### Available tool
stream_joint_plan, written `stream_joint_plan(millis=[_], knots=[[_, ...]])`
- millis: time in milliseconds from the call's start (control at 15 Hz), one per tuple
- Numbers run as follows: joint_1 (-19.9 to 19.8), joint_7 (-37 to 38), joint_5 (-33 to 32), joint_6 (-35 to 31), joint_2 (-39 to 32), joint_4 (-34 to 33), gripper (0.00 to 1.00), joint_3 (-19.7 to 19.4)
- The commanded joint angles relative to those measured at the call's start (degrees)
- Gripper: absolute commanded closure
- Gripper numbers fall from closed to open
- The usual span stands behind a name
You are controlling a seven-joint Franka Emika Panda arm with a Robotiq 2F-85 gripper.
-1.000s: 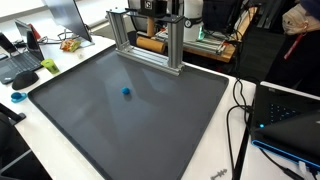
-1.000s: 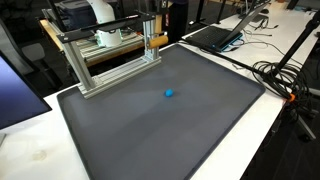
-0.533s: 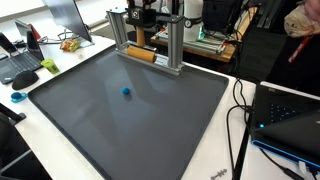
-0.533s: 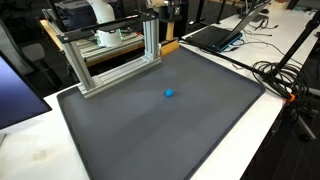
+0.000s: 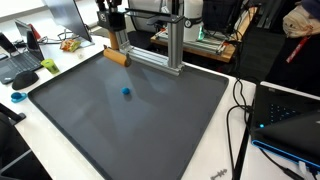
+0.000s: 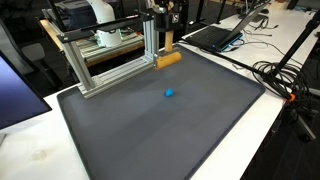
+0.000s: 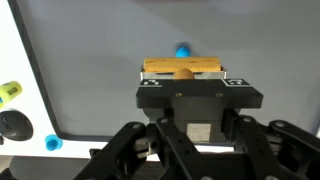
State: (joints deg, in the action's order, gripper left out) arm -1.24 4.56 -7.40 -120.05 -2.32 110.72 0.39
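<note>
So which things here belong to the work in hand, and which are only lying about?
In hand: gripper, shut on the wooden cylinder's handle; small blue ball, which it is heading for.
Lying about: dark mat, aluminium frame, laptop, cables.

A light-brown wooden cylindrical rod [image 7: 183, 68] lies crosswise below the claw's [image 7: 183, 78] fingers, clamped by its upright handle. It hangs level, both ends sticking out sideways.

The gripper [image 7: 183, 71] hangs straight down from the wrist at twelve o'clock over the mat, jaws clamped on a wooden dowel's handle.
</note>
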Motion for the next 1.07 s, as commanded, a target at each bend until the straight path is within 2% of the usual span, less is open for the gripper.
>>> stream_joint_plan(millis=[0,67,467,1000], knots=[[0.46,-0.02,0.07,0.18,-0.03,-0.15,0.53,-0.29],[0.51,-0.01,0.09,0.18,-0.03,-0.16,0.78,-0.25],[0.06,-1.57,2.79,-5.54,-4.17,0.61,0.78,-0.62],[-0.11,-2.33,5.63,-8.68,-9.8,1.28,0.78,-0.58]])
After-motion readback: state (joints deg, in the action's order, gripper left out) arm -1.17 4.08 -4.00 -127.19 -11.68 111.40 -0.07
